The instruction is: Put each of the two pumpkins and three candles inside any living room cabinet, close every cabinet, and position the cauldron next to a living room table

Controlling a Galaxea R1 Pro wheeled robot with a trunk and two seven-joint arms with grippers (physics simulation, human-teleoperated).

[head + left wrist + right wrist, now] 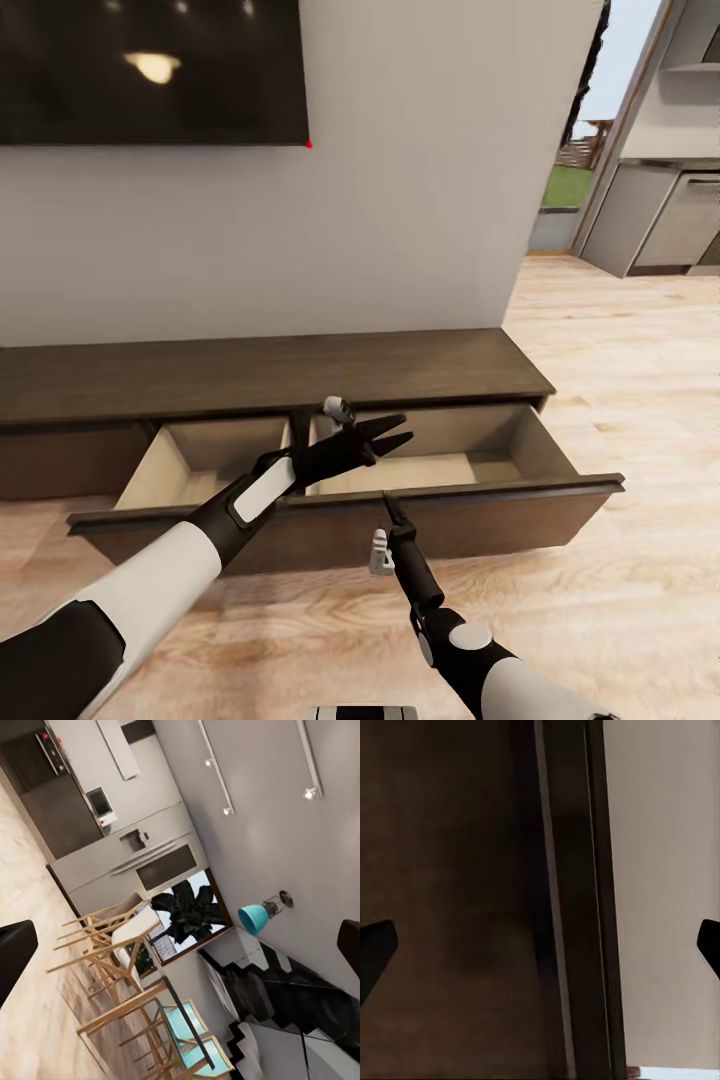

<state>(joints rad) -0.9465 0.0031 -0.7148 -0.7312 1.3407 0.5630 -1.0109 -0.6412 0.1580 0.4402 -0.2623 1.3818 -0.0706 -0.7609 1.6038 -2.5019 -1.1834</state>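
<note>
Left claw (pixel 398 432) spread above open cabinet (pixel 420 365) drawer.

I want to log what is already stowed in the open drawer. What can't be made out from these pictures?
- Head view: the left gripper and arm cover part of the drawer floor, so the contents there are unknown.
- Head view: the drawer front hides the near floor strip.
- Head view: the right gripper is seen end-on at the front edge; its opening is unclear.
- Right wrist view: dark wood, too close to identify.
</note>
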